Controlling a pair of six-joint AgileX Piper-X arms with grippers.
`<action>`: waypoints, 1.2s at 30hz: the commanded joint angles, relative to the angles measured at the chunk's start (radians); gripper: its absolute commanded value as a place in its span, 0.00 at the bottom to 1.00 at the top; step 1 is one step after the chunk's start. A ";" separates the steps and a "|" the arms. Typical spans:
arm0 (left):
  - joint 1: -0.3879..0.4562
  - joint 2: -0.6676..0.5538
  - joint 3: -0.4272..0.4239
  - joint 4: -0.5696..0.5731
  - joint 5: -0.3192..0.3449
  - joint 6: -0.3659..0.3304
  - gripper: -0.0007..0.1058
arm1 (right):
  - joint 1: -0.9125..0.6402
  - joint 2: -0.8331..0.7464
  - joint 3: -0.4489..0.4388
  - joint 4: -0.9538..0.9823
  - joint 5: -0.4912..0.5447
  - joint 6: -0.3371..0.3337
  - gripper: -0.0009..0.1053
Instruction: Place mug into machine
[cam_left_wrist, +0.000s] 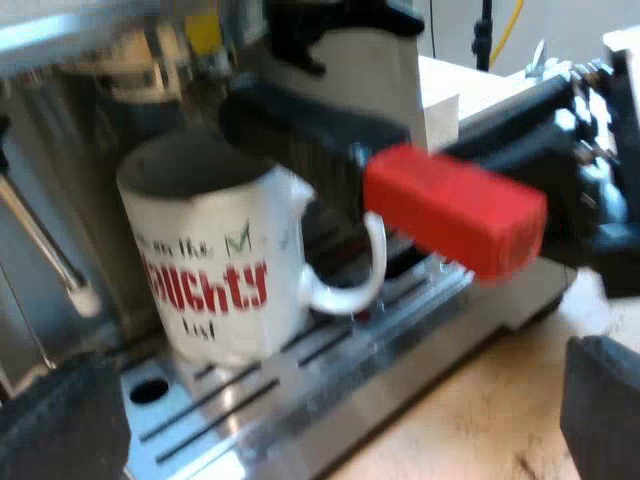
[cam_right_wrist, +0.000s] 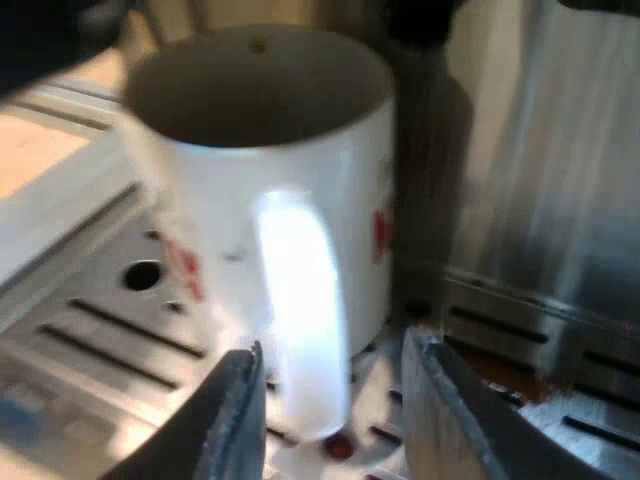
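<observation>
White mug (cam_left_wrist: 215, 270) with red and black lettering, empty, upright on slotted metal drip tray (cam_left_wrist: 330, 385) of espresso machine (cam_right_wrist: 540, 180), close to its steel front, white handle turned outward.

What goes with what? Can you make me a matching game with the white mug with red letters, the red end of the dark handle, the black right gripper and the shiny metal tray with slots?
Things:
1. white mug with red letters
2. red end of the dark handle
3. black two-fingered right gripper
4. shiny slotted metal tray

Places and states:
a. open, one finger on each side of the mug's handle
b. lies under the mug
c. stands upright on the tray
d. sticks out from the espresso machine at its front

Pairs: 1-c, 2-d, 3-a, 4-b
</observation>
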 joint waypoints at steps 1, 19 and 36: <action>-0.006 -0.004 -0.041 -0.014 0.001 -0.006 0.84 | 0.034 -0.071 0.003 0.063 -0.001 -0.003 0.34; -0.006 -0.006 -0.287 0.236 0.001 -0.006 0.84 | 0.120 -0.480 0.003 0.322 0.080 -0.003 0.15; -0.006 -0.123 -0.384 0.287 0.076 -0.015 0.84 | 0.305 -0.544 -0.082 0.329 0.346 -0.003 0.01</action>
